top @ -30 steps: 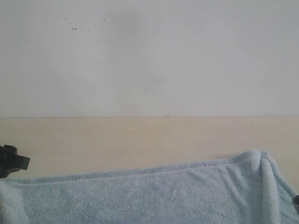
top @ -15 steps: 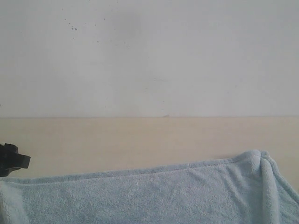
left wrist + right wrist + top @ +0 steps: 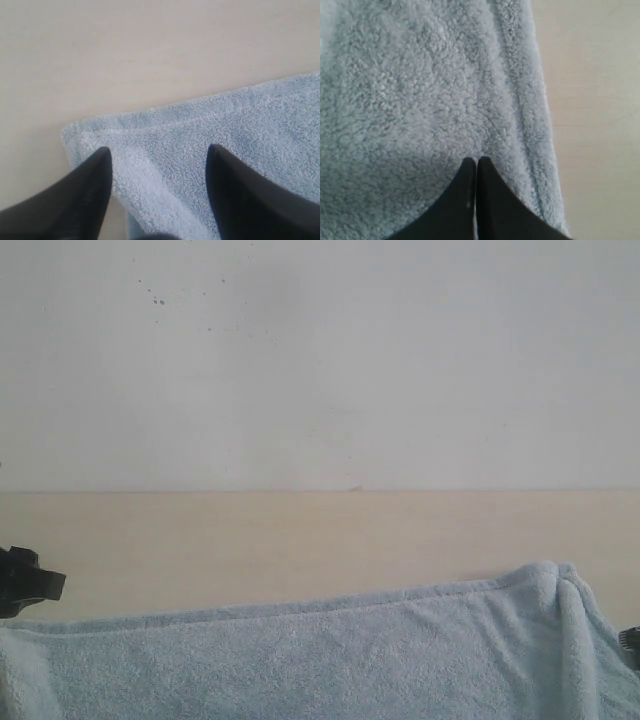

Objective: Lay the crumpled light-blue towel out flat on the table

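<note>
pale beige table (image 3: 300, 535) fills the middle of the exterior view, with a white wall (image 3: 320, 370) behind it carrying a few dark specks (image 3: 158, 300) near its upper left; the light-blue towel (image 3: 330, 660) lies on the near part of the table, reaching from the left edge of the view almost to the right edge and running out of the picture at the bottom; its far hemmed edge rises gently toward the right, where the cloth bunches into a raised ridge (image 3: 562, 590) at the far right corner; most of the visible surface looks smooth and flat.

left gripper (image 3: 157, 149) sits at the towel's left end with its two dark fingers (image 3: 90, 185) spread wide apart, one on each side of a stretch of terry cloth just inside a corner (image 3: 75, 132) of the towel; nothing is pinched between them, and whether the tips touch the cloth cannot be told; in the exterior view only a dark part of it shows at the left edge, just beyond the towel's border.

right gripper (image 3: 476, 161) has its fingers pressed tightly together, tips pointing at the towel close to its hemmed side border (image 3: 532, 100), with bare table just beyond; no cloth shows between the fingers.
</note>
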You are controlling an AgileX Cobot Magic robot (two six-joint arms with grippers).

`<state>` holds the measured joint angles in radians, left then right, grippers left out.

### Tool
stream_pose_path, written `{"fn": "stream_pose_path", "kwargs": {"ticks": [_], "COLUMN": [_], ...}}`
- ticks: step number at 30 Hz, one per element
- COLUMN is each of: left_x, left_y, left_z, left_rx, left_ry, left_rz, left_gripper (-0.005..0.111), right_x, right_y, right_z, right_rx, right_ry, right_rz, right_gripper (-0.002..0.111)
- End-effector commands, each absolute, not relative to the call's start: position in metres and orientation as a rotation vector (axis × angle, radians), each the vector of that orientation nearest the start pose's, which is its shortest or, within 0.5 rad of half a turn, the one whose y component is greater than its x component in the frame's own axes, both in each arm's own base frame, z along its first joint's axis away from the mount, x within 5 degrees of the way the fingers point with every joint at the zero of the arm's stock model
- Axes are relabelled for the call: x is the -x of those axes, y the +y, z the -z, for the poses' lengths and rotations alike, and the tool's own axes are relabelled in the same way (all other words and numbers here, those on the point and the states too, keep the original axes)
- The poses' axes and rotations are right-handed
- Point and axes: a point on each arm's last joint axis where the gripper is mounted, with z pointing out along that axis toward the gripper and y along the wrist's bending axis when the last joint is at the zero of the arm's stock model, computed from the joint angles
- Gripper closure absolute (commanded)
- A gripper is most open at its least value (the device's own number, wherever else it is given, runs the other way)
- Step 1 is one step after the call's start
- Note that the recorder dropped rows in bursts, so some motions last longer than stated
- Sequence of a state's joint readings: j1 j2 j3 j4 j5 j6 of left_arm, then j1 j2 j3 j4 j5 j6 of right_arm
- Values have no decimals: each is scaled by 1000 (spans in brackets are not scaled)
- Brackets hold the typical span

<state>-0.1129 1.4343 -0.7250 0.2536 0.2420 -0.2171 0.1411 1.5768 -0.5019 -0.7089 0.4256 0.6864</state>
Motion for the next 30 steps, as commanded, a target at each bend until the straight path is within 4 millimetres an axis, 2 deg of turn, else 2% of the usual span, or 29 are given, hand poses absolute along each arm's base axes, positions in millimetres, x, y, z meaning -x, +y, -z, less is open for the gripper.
{"fn": "stream_pose_path", "kwargs": {"ticks": [1, 8, 16, 18, 20, 23, 25, 28, 30], "left_x": [-273, -273, -273, -273, -274, -274, -274, -274, -274], "left_y": [-28, -28, -28, -28, -28, -28, -28, -28, -28], "left_z": [-212, -212, -212, -212, -213, -213, -213, -213, -213], "left_rx": [-144, -144, -144, -144, -144, -135, -136, -128, -128], "left_ry": [2405, 2405, 2405, 2402, 2397, 2395, 2394, 2390, 2388], "left_rz": [-20, -20, -20, -19, -18, -13, -13, -8, -7], "left_gripper": [54, 54, 54, 54, 54, 54, 54, 54, 54], "right_x": [-219, -215, -211, -209, -207, -193, -187, -190, -200], "right_y": [7, 3, 2, -1, -5, -19, -21, -20, -20], "right_z": [-124, -122, -103, -102, -104, -105, -103, -104, -111], "right_rx": [133, 130, 113, 36, -133, -391, -471, -436, -410], "right_ry": [2843, 2892, 3004, 3024, 3017, 2963, 2937, 2919, 2855], "right_rz": [342, 405, 448, 491, 557, 801, 823, 807, 772], "right_gripper": [108, 108, 108, 108, 108, 108, 108, 108, 108]}}
